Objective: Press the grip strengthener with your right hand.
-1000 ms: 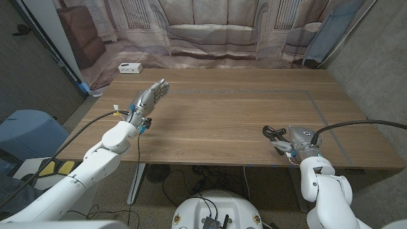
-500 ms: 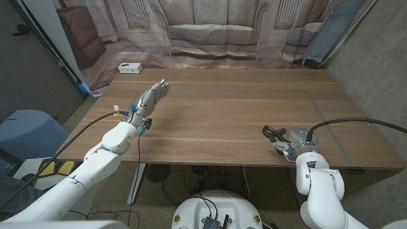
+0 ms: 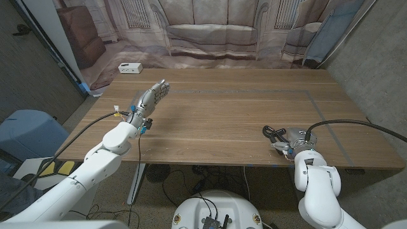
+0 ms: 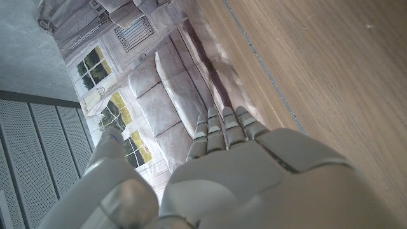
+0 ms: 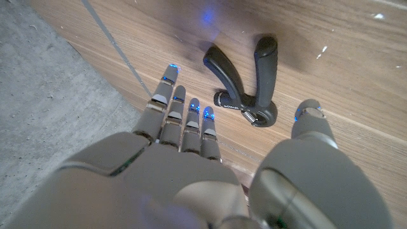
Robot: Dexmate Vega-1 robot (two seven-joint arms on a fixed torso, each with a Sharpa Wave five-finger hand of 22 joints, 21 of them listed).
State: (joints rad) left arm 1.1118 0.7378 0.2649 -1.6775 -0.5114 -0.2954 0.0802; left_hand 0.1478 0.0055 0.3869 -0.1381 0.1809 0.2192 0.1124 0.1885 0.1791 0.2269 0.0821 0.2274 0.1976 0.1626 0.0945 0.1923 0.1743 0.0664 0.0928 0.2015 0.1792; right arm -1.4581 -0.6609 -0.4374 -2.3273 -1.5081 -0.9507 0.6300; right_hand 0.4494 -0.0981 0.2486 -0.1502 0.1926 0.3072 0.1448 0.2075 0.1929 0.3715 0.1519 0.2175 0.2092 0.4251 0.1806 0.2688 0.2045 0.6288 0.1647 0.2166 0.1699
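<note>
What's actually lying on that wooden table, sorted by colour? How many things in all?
Black: 1, the grip strengthener, near the right robot hand
White: 1, a small box at the table's far left corner
Total: 2 things on the table

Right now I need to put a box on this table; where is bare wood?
Bare: the wide middle between the left hand and the grip strengthener, and the far right corner. Crowded: the near right edge, where the right hand hovers beside the strengthener; a white box sits far left.
</note>
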